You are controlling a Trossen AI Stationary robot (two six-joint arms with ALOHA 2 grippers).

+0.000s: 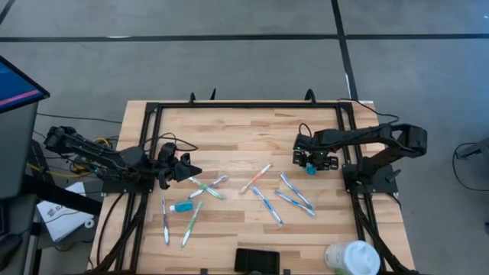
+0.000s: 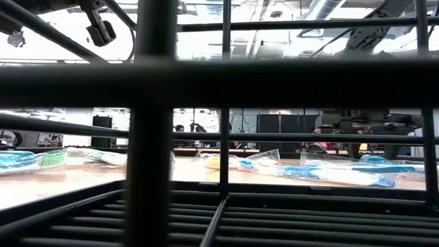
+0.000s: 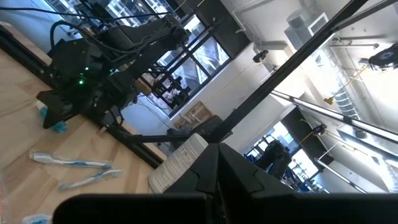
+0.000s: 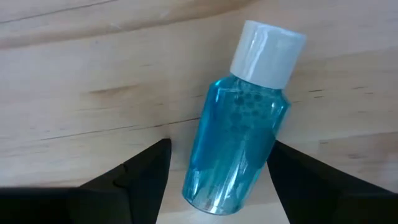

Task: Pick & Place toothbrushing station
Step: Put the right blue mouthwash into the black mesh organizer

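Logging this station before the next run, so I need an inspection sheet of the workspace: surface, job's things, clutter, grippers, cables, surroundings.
Surface: wooden table inside a black frame.
Job's things: black toothbrushing station at the near edge; toothbrushes scattered across the middle.
Clutter: white round container at the near right corner; small blue bottle with white cap lying on the wood; a second small blue bottle among the left toothbrushes.
Grippers: left gripper shut, empty, near the left toothbrushes; right gripper open, straddling the blue bottle.
Cables: black leads along both arms.
Surroundings: grey floor, monitor at left.
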